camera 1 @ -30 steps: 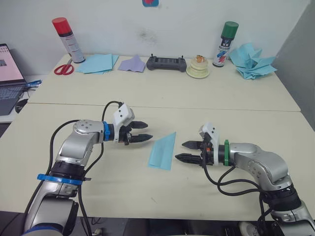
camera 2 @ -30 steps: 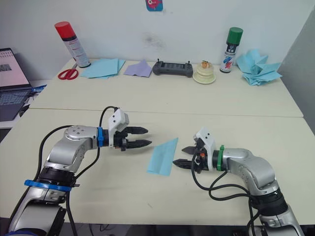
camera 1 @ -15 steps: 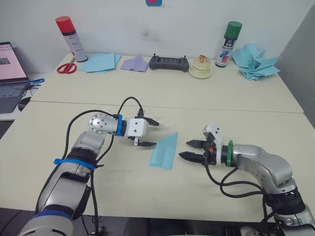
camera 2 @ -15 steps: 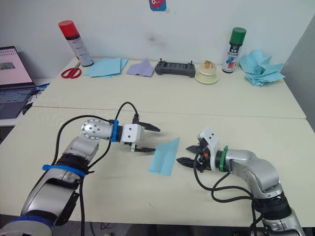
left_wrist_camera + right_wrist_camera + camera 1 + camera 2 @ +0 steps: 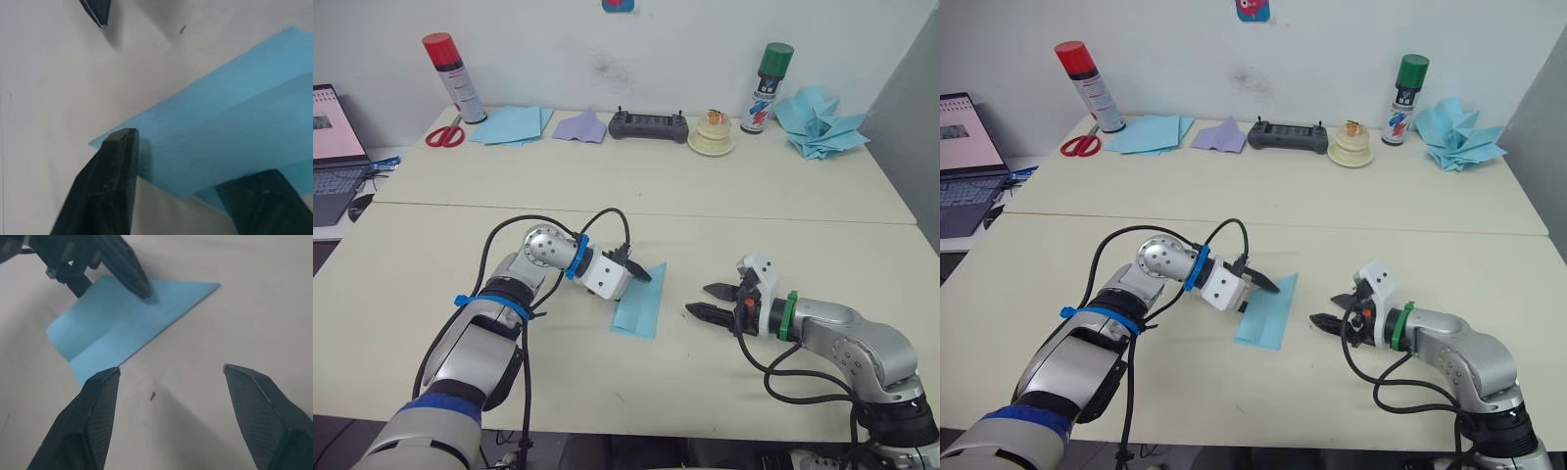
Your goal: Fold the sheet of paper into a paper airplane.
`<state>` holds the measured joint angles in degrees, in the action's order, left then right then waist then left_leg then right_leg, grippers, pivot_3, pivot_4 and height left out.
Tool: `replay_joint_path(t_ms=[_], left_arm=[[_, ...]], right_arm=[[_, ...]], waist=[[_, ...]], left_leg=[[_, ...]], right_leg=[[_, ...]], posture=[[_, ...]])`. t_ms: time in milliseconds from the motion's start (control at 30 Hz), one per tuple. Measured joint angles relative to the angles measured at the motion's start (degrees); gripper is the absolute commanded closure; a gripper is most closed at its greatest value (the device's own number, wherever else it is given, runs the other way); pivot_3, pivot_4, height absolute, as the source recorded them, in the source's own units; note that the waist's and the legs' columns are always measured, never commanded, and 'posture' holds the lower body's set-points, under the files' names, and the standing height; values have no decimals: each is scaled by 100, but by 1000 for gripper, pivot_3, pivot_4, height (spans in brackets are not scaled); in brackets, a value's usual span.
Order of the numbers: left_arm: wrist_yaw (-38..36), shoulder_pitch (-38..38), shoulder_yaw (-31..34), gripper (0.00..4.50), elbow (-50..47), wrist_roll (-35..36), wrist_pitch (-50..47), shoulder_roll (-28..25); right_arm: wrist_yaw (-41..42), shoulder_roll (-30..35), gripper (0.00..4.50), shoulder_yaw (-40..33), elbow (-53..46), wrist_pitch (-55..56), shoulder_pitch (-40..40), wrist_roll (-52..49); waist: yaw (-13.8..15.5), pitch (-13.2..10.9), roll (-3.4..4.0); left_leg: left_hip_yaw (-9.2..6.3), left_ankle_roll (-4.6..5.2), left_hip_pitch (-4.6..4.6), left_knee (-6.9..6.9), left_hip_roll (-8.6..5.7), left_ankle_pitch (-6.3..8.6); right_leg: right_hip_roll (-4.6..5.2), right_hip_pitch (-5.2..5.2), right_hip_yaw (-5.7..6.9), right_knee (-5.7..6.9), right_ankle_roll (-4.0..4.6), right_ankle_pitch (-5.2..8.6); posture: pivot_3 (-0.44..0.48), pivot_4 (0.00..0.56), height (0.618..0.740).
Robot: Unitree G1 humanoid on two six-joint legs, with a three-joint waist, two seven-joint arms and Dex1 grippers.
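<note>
Both arms are silver-grey metal with rounded joints and loose black cables looping alongside. The left gripper [image 5: 636, 275] has a white housing and blue rings; the right gripper [image 5: 705, 300] has a white housing, green ring, black tapered fingers.

Office: laptop [image 5: 333, 147], scissors [image 5: 439, 136], desks [image 5: 636, 191]

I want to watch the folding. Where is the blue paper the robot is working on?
The sheet of paper lies on the near table, between the left gripper, which touches its left edge, and the right gripper.
</note>
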<state>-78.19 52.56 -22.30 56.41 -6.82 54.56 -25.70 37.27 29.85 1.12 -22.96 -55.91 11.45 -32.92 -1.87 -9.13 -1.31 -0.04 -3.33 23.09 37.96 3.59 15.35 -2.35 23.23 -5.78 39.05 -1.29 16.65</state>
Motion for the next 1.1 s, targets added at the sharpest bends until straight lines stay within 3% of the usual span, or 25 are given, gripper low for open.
replay_joint_path(t_ms=[133, 267, 400, 467, 533, 700, 833, 900, 933, 1100], left_arm=[[5, 35, 1, 4390, 15, 2, 97, 40], [-19, -4, 3, 4452, -319, 9, -201, -168], [-112, -583, 53, 4452, -2127, -136, -1863, -1143], [-269, -1109, 150, 4452, -3599, -252, -3335, -1632], [-289, -1367, 253, 4452, -5069, -302, -5075, -1747], [-104, -1748, 151, 4452, -6740, -780, -7185, -1822], [278, -1867, -84, 3519, -6831, -1079, -7941, -1549], [326, -1863, -78, 2893, -6992, -1018, -8251, -1516], [349, -1854, -49, 2540, -7054, -936, -8412, -1477], [64, -1883, 486, 1039, -7331, 102, -8948, -1570]], right_arm=[[-46, -16, 996, -10, -108, 0, -28, -48], [-119, -80, 996, 18, -127, 25, -79, -37], [-112, -165, 996, 97, -101, 169, -11, -17], [-20, -147, 996, 211, -92, 380, 9, 42], [85, -149, 996, 367, -91, 660, 6, 130], [352, -59, 996, 828, -30, 1476, -76, 586], [536, 89, 996, 910, 132, 2069, -157, 884], [645, 187, 423, 871, 146, 2304, -158, 946], [685, 194, 44, 846, 150, 2389, -158, 947], [994, 223, 0, 961, 172, 2799, -96, 1065]], waist=[[2, 0, -1], [-10, 0, -1], [-113, -3, 4], [-141, -6, 8], [-92, -8, 7], [-49, -8, 9], [-30, -11, 5], [-11, -11, 5], [-10, -11, 5], [-25, -11, 5]], left_leg=[[-1, 0, 1, 1, 0, 0], [-3, 0, 1, 0, 2, 0], [-5, 0, -4, -5, 9, 0], [-6, 0, -3, -6, 11, 0], [-19, -1, 6, -1, 9, 0], [-15, -1, -7, 2, 6, 0], [-18, -1, -6, 5, 6, -1], [-17, -1, -7, 6, 7, -1], [-17, -1, -8, 6, 7, -1], [-18, 0, -11, 5, 10, -1]], right_leg=[[0, 0, 0, 0, 0, 0], [-3, 0, 0, 1, 0, 0], [-8, 1, -4, 5, 2, 1], [-9, 2, -4, 6, 5, 4], [-7, 0, 7, 5, 5, 6], [-9, -9, -3, 8, -20, 20], [-11, -5, -2, 15, -19, 20], [-11, -6, -3, 15, -18, 19], [-11, -5, -4, 16, -15, 17], [-16, -2, -5, 22, -6, 17]], posture=[[0, 150, 740], [0, 150, 740], [0, 150, 740], [0, 150, 740], [0, 150, 740], [0, 150, 740], [0, 150, 740], [0, 150, 740], [0, 150, 740], [0, 150, 740]])
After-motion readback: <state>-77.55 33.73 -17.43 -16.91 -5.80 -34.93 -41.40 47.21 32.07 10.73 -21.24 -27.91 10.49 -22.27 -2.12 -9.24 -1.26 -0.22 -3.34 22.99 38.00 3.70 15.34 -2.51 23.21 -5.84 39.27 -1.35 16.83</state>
